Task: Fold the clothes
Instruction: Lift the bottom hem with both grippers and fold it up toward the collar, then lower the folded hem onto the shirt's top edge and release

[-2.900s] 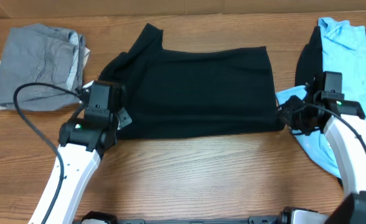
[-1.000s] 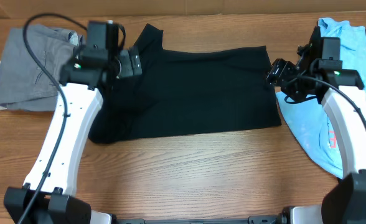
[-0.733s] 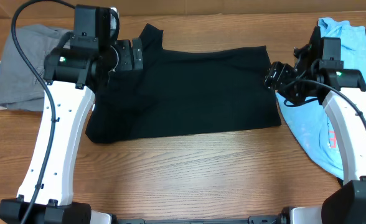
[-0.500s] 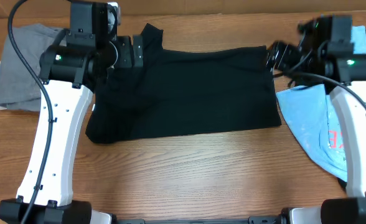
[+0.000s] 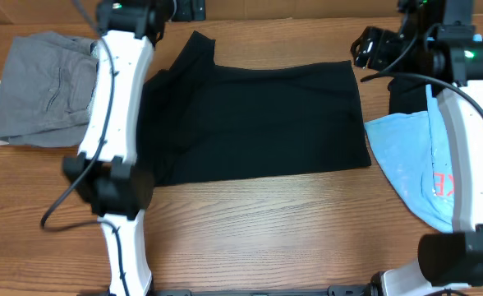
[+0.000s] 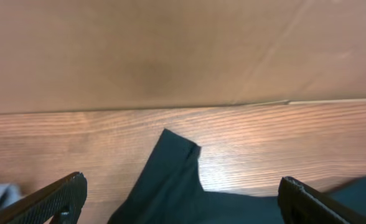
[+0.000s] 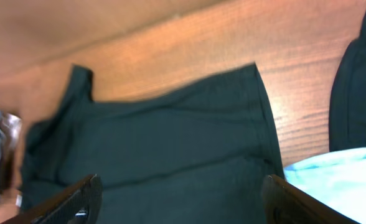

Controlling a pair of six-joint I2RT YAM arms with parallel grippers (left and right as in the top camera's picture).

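Black shirt [image 5: 258, 115]: judged soft, light, limp; pinch corners along bench's far edge. Left gripper [image 6: 183, 202], right gripper [image 7: 183, 200]: jaws wide, empty.

Robot lab workbench: wood-grain table [image 5: 250, 222], cardboard backdrop [image 6: 170, 50], cabled arm [image 5: 114, 99].

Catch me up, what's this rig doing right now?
Two arms are on a clothes-folding job. The black shirt lies spread on the table, held by neither. The left gripper and right gripper are open and empty, near its far edge. A gray garment sits at left, a light blue shirt at right.
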